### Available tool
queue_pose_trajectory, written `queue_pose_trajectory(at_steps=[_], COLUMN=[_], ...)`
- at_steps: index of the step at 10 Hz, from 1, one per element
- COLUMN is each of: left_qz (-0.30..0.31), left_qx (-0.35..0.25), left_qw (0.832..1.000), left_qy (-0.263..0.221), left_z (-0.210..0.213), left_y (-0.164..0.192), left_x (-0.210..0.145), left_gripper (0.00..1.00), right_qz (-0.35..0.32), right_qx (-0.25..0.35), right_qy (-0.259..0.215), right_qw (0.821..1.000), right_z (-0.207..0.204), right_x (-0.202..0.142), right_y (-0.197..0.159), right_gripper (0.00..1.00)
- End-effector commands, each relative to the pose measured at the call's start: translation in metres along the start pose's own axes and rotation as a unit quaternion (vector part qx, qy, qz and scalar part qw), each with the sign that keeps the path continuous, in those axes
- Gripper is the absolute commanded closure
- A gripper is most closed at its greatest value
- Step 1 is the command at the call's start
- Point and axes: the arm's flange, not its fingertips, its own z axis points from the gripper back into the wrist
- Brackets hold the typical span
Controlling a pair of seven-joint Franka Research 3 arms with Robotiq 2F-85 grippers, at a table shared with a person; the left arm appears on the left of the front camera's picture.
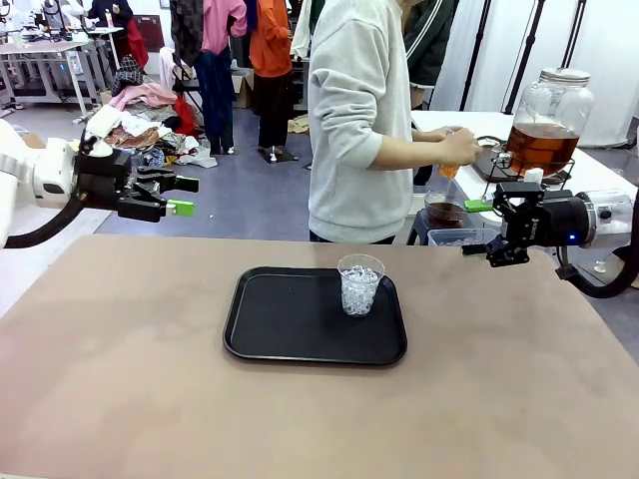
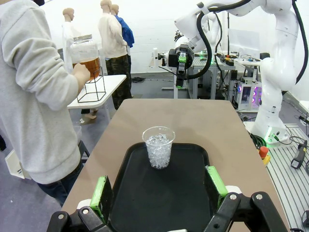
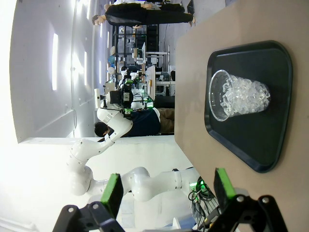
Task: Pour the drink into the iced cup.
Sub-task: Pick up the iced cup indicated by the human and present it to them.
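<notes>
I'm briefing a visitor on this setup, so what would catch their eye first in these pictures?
The clear cup of ice standing on a black tray in the middle draws the eye first. Behind it a person in a pale grey sweatshirt faces a side table with a big glass jar of amber drink. The left gripper and right gripper hover open at far left and right.

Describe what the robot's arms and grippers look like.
The left arm and right arm are smooth white, trailed by black cables. The left gripper and right gripper are black and boxy, each with two fingers bearing bright green pads.
</notes>
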Motion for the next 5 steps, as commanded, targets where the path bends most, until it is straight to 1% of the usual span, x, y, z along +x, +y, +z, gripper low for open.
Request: queue_pose_trajectory(at_steps=[1, 5], left_qz=[-0.002, -0.002], left_qx=[0.000, 0.000], left_qw=[1.000, 1.000], left_qy=[0.000, 0.000], left_z=[0.0003, 0.0003], left_y=[-0.0009, -0.0009], left_x=[0.0008, 0.0008], left_gripper=[0.00, 0.00], right_qz=[0.002, 0.002], right_qx=[0.001, 0.001], right_qy=[-0.001, -0.001], right_qw=[1.000, 1.000], right_z=[0.0007, 0.0007], right_x=[0.0004, 0.0004], right_y=[0.0021, 0.0021], right_gripper=[0.00, 0.00])
